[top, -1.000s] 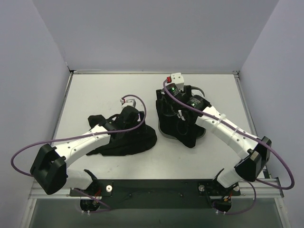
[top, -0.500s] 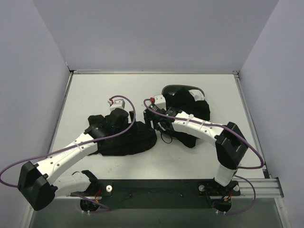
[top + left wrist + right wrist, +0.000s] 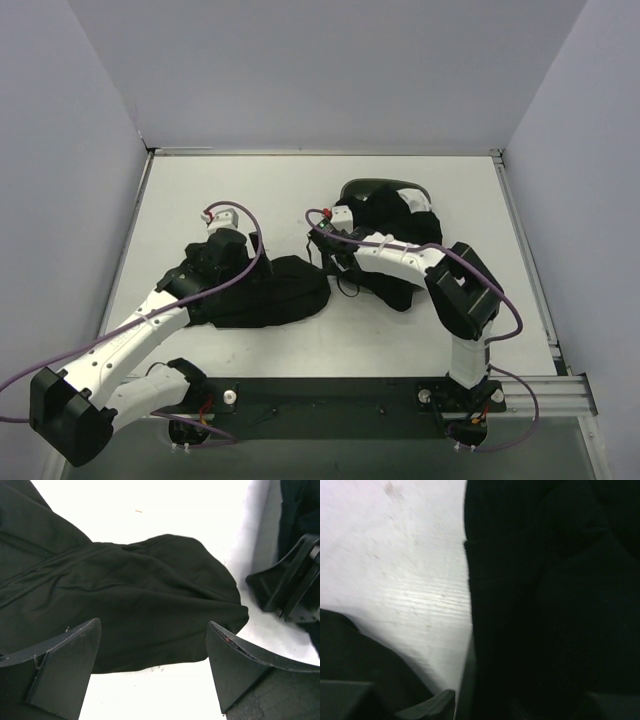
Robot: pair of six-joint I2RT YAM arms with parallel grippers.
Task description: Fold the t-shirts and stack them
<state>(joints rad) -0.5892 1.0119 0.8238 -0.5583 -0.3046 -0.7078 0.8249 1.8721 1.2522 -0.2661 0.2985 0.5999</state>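
A crumpled black t-shirt [image 3: 275, 295] [image 3: 125, 605] lies on the white table [image 3: 200, 190] left of centre. My left gripper [image 3: 222, 266] [image 3: 152, 667] hangs open over its left part, nothing between the fingers [image 3: 60, 665]. A second heap of black t-shirts [image 3: 395, 285] [image 3: 550, 605] spills from the dark oval basket [image 3: 375, 187], with a bit of white garment [image 3: 418, 206] on top. My right gripper [image 3: 335, 262] [image 3: 480, 700] is low at that heap's left edge. One finger [image 3: 427, 705] shows on the table side; the other is lost in black cloth.
Grey walls close in the table on three sides, with a metal rail [image 3: 300, 400] along the near edge. The right gripper [image 3: 290, 580] shows in the left wrist view just beyond the shirt's right end. Bare table [image 3: 395, 570] lies left of the heap.
My right arm has swung left off the basket and dropped to the black heap's edge, its jaws narrowing. My left arm has drawn back to the left over the shirt, still open.
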